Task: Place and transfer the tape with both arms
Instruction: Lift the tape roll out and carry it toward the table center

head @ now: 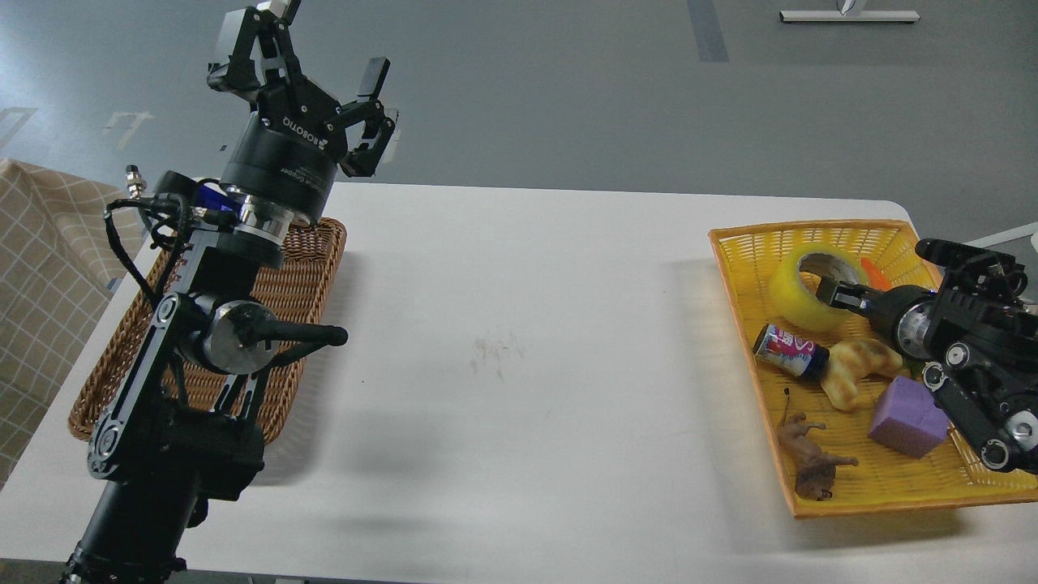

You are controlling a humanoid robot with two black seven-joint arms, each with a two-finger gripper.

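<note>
The tape [799,296], a yellow translucent roll with a grey-white core, sits tilted at the back of the yellow basket [803,229] on the right. My right gripper [835,292] reaches in from the right. One finger [843,295] is inside the core and the jaws are closed on the roll's wall. My left gripper [316,53] is open and empty, held high above the back left of the table, over the brown wicker basket [300,284].
The yellow basket also holds a drink can [788,350], a piece of bread [859,367], a purple foam block [907,418], a toy lion [811,462] and an orange cone-shaped thing [874,270]. The white table [519,341] lies between the baskets.
</note>
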